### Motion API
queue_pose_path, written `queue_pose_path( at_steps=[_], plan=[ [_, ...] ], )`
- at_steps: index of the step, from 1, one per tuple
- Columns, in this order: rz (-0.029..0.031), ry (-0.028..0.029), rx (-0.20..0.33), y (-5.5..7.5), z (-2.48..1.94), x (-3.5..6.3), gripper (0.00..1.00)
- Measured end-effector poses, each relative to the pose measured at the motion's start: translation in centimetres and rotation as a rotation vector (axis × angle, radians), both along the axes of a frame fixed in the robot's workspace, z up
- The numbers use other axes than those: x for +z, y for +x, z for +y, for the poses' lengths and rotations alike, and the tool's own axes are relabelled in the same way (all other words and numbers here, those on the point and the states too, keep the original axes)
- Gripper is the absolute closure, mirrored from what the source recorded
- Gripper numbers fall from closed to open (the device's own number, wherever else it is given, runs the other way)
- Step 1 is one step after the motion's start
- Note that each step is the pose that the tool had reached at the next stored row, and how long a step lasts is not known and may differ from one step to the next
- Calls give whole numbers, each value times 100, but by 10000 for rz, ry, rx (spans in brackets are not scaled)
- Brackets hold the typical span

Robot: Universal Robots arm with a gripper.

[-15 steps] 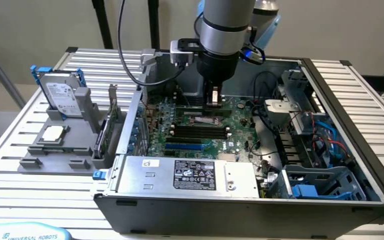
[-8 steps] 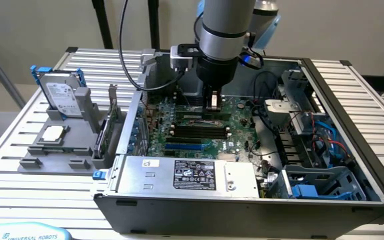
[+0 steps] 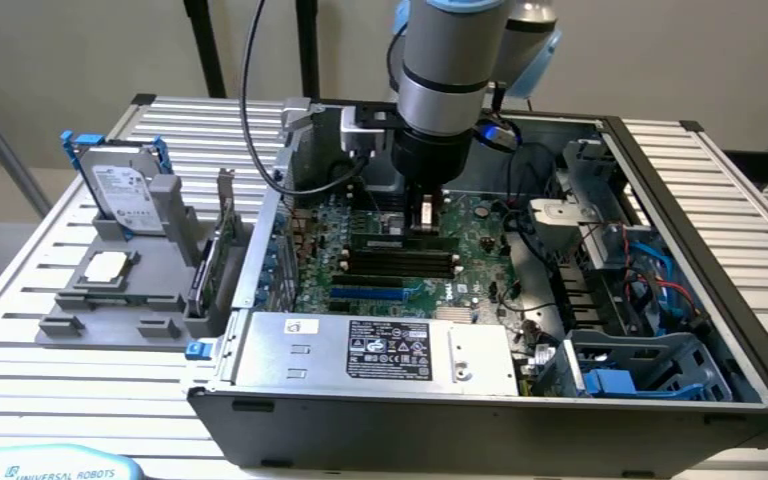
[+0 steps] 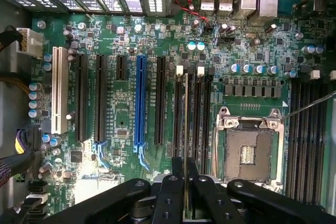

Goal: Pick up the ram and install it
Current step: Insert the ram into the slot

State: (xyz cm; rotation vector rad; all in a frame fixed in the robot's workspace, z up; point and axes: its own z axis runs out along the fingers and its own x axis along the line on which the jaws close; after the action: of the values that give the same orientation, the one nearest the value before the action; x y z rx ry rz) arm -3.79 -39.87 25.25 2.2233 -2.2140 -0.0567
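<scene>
Fingers point(image 4: 185, 182) clamped on the ram point(image 4: 186, 129), gripped edge-on and upright. Poised over the motherboard point(image 4: 126, 129) inside the open computer case point(image 3: 491, 420), lined up with the memory slots point(image 4: 190, 108) beside the empty processor socket point(image 4: 249, 150). Hard drive point(image 3: 124, 195) parked outside on the desk point(image 3: 37, 330).

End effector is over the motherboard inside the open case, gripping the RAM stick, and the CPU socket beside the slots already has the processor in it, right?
Not quite. In the wrist view the CPU socket is empty, its contacts bare. The rest holds: the end effector grips the RAM stick over the motherboard.
</scene>
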Motion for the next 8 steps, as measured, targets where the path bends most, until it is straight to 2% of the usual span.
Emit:
queue_pose_path(
  at_steps=[8],
  plan=[
    [-1, -18, -2, -1, -3, -145, 87]
  ],
)
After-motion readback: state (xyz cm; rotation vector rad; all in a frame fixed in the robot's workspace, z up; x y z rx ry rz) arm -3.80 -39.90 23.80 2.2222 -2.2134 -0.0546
